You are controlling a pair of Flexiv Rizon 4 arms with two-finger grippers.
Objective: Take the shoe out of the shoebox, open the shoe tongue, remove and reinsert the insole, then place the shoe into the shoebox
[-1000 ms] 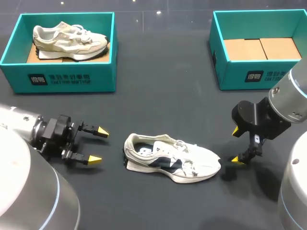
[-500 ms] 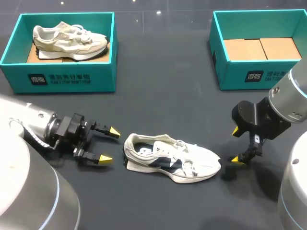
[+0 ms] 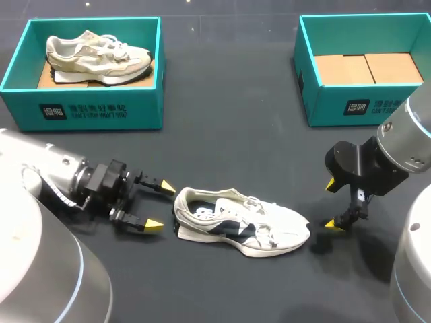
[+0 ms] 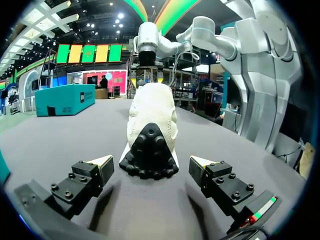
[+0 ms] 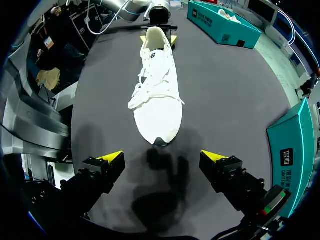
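A white sneaker with dark side panels (image 3: 239, 222) lies on its sole on the dark table, heel to the left and toe to the right. My left gripper (image 3: 160, 205) is open right at the heel, one yellow tip on each side and neither touching. The left wrist view has the heel (image 4: 150, 130) just ahead of the open left gripper (image 4: 151, 164). My right gripper (image 3: 332, 204) is open a short way beyond the toe. The right wrist view looks along the sneaker (image 5: 157, 95) from its toe, with the right gripper (image 5: 163, 157) holding nothing.
A teal shoebox (image 3: 87, 114) at the back left holds a beige sneaker (image 3: 97, 57). At the back right stands another teal shoebox (image 3: 350, 108) with only a cardboard floor inside. Bare table lies between the boxes and the white sneaker.
My left gripper has moved right across the table up to the sneaker's heel, still open. The right arm and the sneaker have not moved.
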